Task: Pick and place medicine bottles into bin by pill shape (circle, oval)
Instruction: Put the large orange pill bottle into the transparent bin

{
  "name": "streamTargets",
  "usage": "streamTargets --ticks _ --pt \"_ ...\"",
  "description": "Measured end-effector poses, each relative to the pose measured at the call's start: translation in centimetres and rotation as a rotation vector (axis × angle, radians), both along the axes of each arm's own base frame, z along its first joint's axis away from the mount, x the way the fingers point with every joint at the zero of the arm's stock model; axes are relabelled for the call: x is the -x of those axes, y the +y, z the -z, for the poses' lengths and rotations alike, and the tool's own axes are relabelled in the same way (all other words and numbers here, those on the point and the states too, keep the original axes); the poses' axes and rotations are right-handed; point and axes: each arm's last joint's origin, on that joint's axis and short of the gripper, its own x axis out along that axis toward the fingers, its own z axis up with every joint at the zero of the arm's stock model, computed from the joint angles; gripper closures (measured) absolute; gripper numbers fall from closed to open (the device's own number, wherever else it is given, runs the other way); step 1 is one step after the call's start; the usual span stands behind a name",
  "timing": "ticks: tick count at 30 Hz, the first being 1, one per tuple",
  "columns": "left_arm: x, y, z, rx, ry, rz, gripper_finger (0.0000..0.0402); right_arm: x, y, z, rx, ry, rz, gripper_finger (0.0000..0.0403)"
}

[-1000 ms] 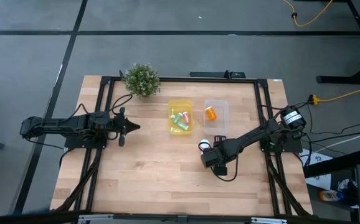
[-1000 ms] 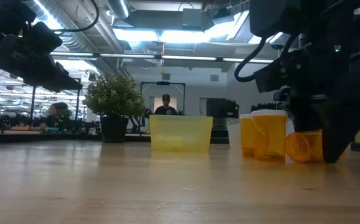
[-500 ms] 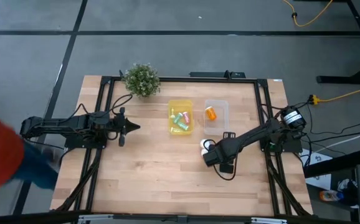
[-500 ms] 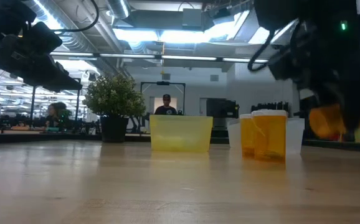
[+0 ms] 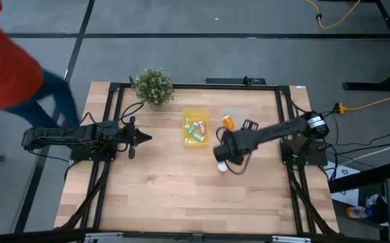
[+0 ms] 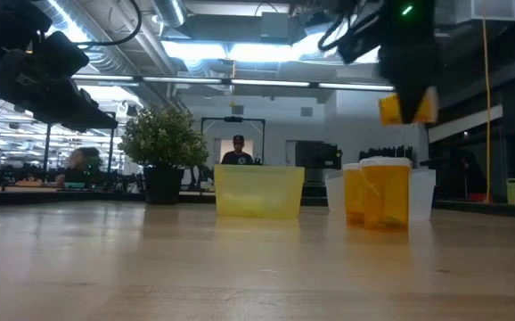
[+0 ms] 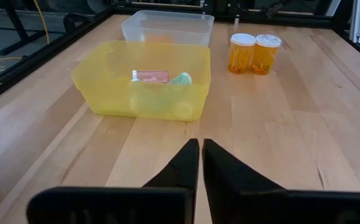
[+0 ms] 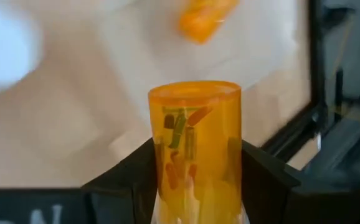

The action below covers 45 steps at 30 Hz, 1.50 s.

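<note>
My right gripper (image 5: 223,147) is shut on a translucent orange bottle (image 8: 195,143), high above the table in the low view (image 6: 407,107), near the clear bin (image 5: 234,116). Elongated pills show inside the bottle. Two more orange bottles with white caps (image 7: 242,53) (image 7: 266,53) stand upright on the table. Another orange bottle (image 5: 228,122) lies in the clear bin. The yellow bin (image 5: 196,127) holds pastel vials (image 7: 150,76). My left gripper (image 7: 200,149) is shut and empty, hovering at the table's left (image 5: 144,138). My right gripper pinches the orange bottle's two opposite sides (image 8: 161,168) between its two fingers (image 8: 130,180). The bottle's flat end (image 8: 194,91) sticks out past them; its other end is hidden. The bottle is lifted well clear of the table.
A green potted plant (image 5: 153,86) stands at the table's far left. A black frame (image 5: 195,85) runs around the table's edges. A person in red (image 5: 6,54) passes on the floor beyond the table's left side.
My right gripper has risen from the table and swung toward the far edge and the clear bin, carrying the orange bottle, which lay on the table a second ago and now is lifted clear. A person in red has walked along the left side.
</note>
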Motion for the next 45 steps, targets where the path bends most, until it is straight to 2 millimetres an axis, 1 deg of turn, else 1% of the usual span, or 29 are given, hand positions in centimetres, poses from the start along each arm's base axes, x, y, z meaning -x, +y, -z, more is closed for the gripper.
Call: streamTargets --ticks 2,4,8,14,21,26,29,37,45 --pt "0.0 0.0 0.0 0.0 0.0 0.0 0.0382 -0.2 -1.9 0.0 0.018 -0.006 0.088 0.0221" --pt "0.0 0.0 0.0 0.0 0.0 0.0 0.038 -0.2 -3.5 0.2 -0.002 0.001 0.14 0.0221" --pt "0.0 0.0 0.0 0.0 0.0 0.0 0.0382 -0.6 -6.2 0.9 -0.078 0.0 0.179 0.0221" --pt "0.0 0.0 0.0 0.0 0.0 0.0 0.0392 -1.1 -8.9 1.8 -0.166 -0.073 0.246 0.0221" --pt "0.0 0.0 0.0 0.0 0.0 0.0 0.04 -0.9 -12.1 1.9 -0.128 -0.163 0.427 0.0221" --pt "0.0 0.0 0.0 0.0 0.0 0.0 0.0397 -0.9 -13.9 1.9 -0.062 -0.226 0.493 0.0221" --pt "0.0 0.0 0.0 0.0 0.0 0.0 0.0391 -1.0 -14.3 1.9 -0.057 -0.249 0.505 0.0221" --pt "0.0 0.0 0.0 0.0 0.0 0.0 0.038 -1.4 -14.2 1.9 -0.062 -0.278 0.495 0.0221" --pt "0.0 0.0 0.0 0.0 0.0 0.0 0.039 -1.7 -13.1 2.0 -0.096 -0.28 0.48 0.0221"
